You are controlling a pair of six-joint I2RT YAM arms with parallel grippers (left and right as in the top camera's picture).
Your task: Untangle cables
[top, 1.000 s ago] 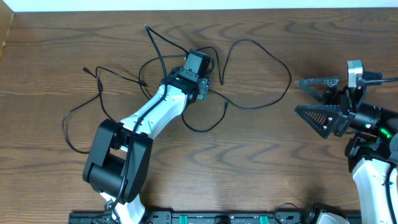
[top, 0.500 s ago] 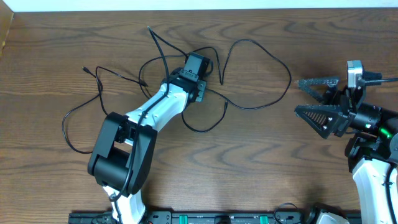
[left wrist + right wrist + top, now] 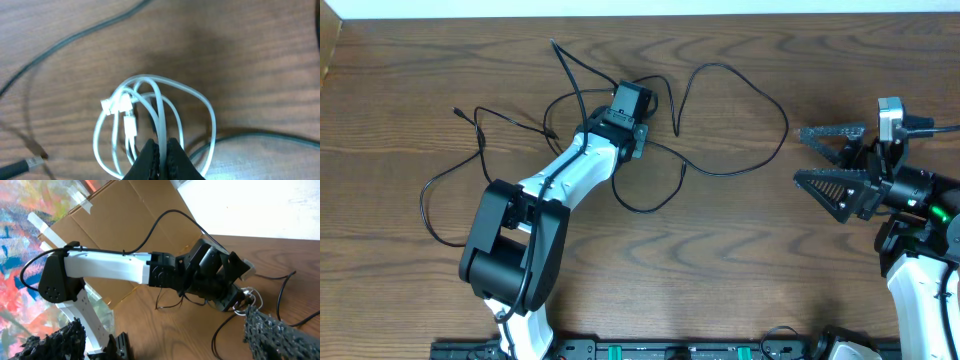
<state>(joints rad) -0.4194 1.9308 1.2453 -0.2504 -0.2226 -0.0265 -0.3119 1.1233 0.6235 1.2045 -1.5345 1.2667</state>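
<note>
White cable [image 3: 159,107] sat clamped in the left gripper [image 3: 162,152], apparently the separating step; the right gripper [image 3: 800,154] gaped empty at frame right. Next likely called for lifting it clear of the black cables [image 3: 724,67].

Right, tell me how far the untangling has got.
Done: nothing visibly; the black cords still cross. In hand: the jaws of the left arm are shut on the coiled white cord. Left: pull it free, separate the black ones; the right arm waits, jaws open.

Overhead evenly lit, sharp. Left wrist dimmer, edges soft. Right wrist overexposed top right, fingers [image 3: 280,332] blurred.
</note>
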